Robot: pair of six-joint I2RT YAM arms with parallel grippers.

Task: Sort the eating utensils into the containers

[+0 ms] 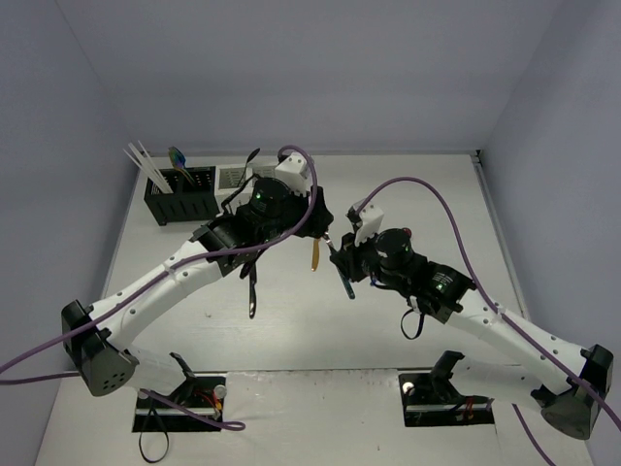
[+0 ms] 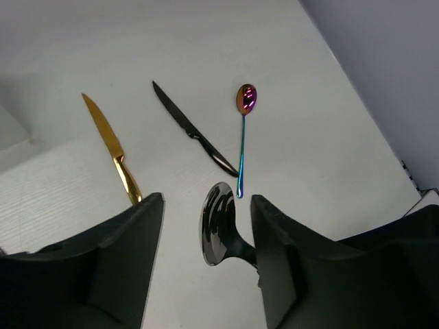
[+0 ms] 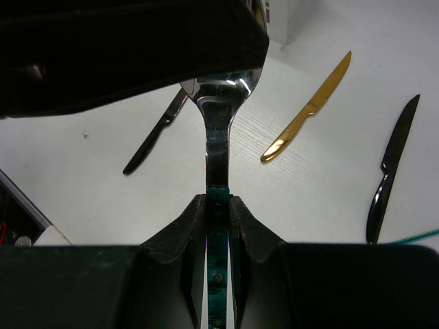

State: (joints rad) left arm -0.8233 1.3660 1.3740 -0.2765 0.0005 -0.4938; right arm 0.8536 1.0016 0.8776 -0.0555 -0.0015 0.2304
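The left hand (image 2: 206,200) is half open in its wrist view, the bowl of a silver spoon (image 2: 217,223) between its fingers. On the table (image 2: 309,103) lie a gold knife (image 2: 113,147) at 10 o'clock, a black knife (image 2: 194,130) at 12 and an iridescent spoon (image 2: 243,137) at 1. Right wrist view: the right hand (image 3: 218,200) is clamped on the silver spoon's handle. From above, the hands meet mid-table; the black caddy (image 1: 181,201) and white caddy (image 1: 233,176) stand side by side at 10 o'clock.

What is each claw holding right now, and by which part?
The right claw grips a silver spoon by its handle. The left claw is open and holds nothing; the spoon's bowl sits between its fingers.
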